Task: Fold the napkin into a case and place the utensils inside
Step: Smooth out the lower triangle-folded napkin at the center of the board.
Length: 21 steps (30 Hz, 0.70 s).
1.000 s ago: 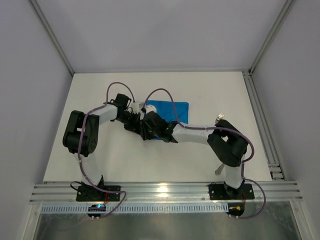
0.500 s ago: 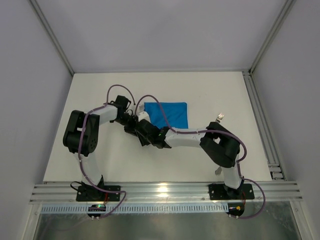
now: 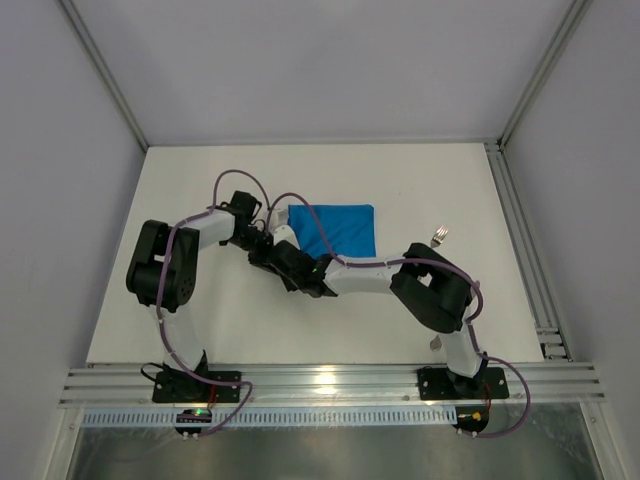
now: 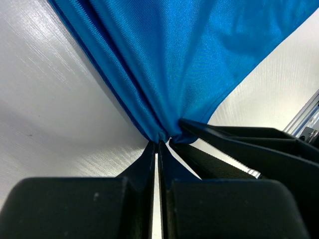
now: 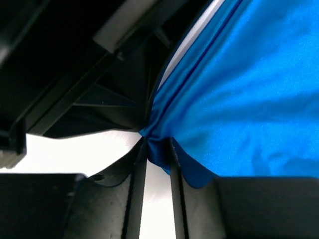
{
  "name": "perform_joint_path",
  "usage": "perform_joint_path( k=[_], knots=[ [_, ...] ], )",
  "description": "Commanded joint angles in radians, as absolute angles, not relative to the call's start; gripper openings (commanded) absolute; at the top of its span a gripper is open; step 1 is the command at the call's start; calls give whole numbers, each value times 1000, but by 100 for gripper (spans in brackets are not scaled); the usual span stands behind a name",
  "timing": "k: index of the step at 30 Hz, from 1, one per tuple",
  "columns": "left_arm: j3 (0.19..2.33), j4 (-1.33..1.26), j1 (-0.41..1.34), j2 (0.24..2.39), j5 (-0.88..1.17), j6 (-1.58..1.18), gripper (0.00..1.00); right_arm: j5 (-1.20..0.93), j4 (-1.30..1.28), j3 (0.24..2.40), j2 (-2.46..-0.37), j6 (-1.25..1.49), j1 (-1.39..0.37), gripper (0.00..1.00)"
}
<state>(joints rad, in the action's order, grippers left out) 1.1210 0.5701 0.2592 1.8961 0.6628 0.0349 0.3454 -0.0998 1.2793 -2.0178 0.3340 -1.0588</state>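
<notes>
The bright blue napkin (image 3: 335, 228) lies flat on the white table, with its near-left corner drawn toward both grippers. My left gripper (image 3: 266, 248) is shut on that corner; in the left wrist view the cloth (image 4: 164, 64) fans out from the closed tips (image 4: 159, 142). My right gripper (image 3: 288, 264) sits right beside it, its narrow jaws pinching a bunched fold of the napkin (image 5: 239, 89) at the tips (image 5: 157, 145). A silver fork (image 3: 438, 236) lies to the right of the napkin. A second utensil (image 3: 435, 343) peeks out from under the right arm.
A metal rail (image 3: 525, 250) runs along the table's right edge. Grey walls enclose the back and both sides. The right arm's elbow (image 3: 430, 295) reaches across the middle of the table. The right gripper's fingers (image 4: 239, 149) show in the left wrist view.
The right gripper lowered at the corner beside the left gripper, and its jaws narrowed onto the cloth. The napkin's near edge now lies under the right arm.
</notes>
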Motion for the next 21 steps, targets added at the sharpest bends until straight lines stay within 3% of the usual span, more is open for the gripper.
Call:
perform_joint_path(
  k=[1,5,21],
  knots=[
    [1104,588,255,1917,649,57,0,367,-113,1321,-2049,339,-1065,24],
    [1104,586,255,1916,650,57,0,353,-114,1324,-2040,342,-1065,4],
    [1104,614,244,1902,666,74,0,250,-52,1339,-1944,457,-1037,4]
  ],
)
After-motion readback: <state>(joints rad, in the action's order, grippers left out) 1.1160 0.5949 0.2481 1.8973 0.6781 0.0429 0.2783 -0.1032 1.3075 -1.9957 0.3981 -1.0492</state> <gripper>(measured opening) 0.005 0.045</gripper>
